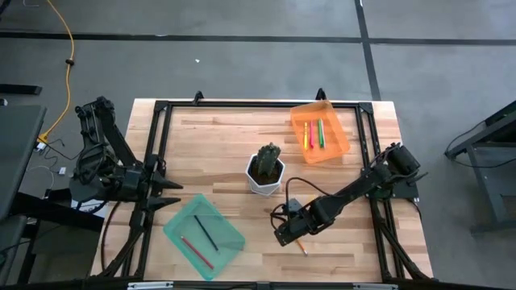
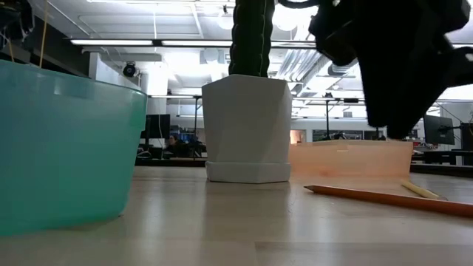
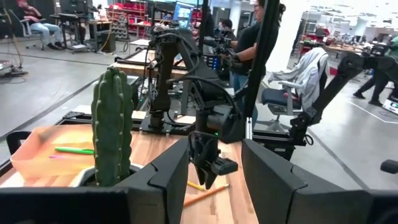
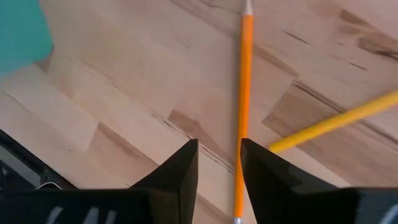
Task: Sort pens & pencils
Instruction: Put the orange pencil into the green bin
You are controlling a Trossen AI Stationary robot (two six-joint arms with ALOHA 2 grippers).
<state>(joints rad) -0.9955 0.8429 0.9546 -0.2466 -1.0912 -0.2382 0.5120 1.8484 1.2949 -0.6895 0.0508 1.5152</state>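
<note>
An orange pencil (image 4: 244, 93) and a yellow-orange pencil (image 4: 336, 121) lie flat on the wooden table, near its front edge, right of centre (image 1: 300, 244). My right gripper (image 1: 282, 234) hovers just above them, open by a narrow gap and empty. Its fingers (image 4: 186, 168) point down, and the orange pencil passes under one fingertip's edge. A red and a dark pencil lie in the teal tray (image 1: 203, 236). Three pens, pink-red, yellow and green, lie in the orange tray (image 1: 320, 131). My left gripper (image 1: 173, 193) waits open at the table's left edge.
A white pot with a cactus (image 1: 265, 171) stands mid-table, between the two trays and just beyond my right gripper. A black frame (image 1: 161, 109) runs round the tabletop's edges. People show in the room beyond the table.
</note>
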